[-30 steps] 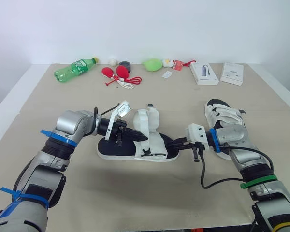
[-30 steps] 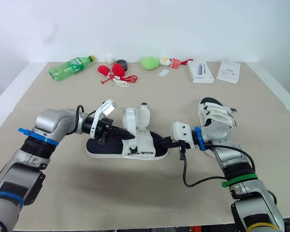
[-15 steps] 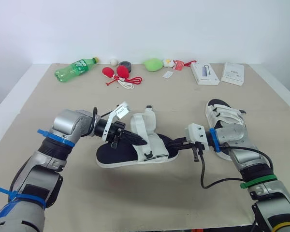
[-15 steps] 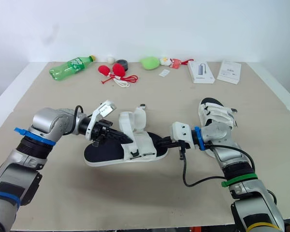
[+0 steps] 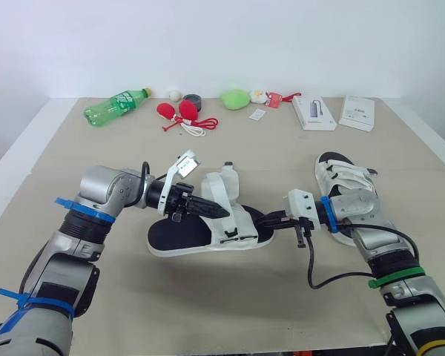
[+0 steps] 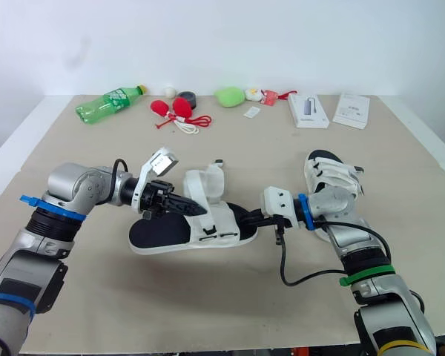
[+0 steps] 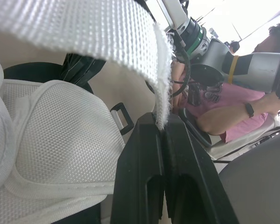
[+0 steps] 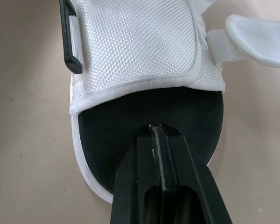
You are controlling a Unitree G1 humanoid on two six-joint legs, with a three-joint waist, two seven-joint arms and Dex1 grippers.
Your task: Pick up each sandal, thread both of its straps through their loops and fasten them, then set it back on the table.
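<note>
Since the left jaws are pinched right together on the frayed end of a white webbing strap (image 7: 107,32), that strap is pulled up and arches over the sandal (image 5: 208,230) it belongs to. Just beside the black fingers (image 7: 149,172) you can see the white mesh upper and a black loop (image 7: 122,116) on its side, with nothing through it.

The right jaws are closed too, coming in low from the other side. Their tips sit on the black footbed at the open end of the same sandal. Can't tell if they actually have any of the sole between them or are just pressing on it.

That sandal is in the middle of the counter (image 5: 230,297), lying between the two arms, white sole and black insole. The second sandal (image 5: 345,185) is off to the right, just behind the right forearm, with its straps lying across the top.

Along the far edge there's a green bottle (image 5: 115,106), some red bits with a cord (image 5: 179,113) and two white boxes (image 5: 312,112). A person in a pink shirt (image 7: 224,116) sits past the counter in the left wrist view.
</note>
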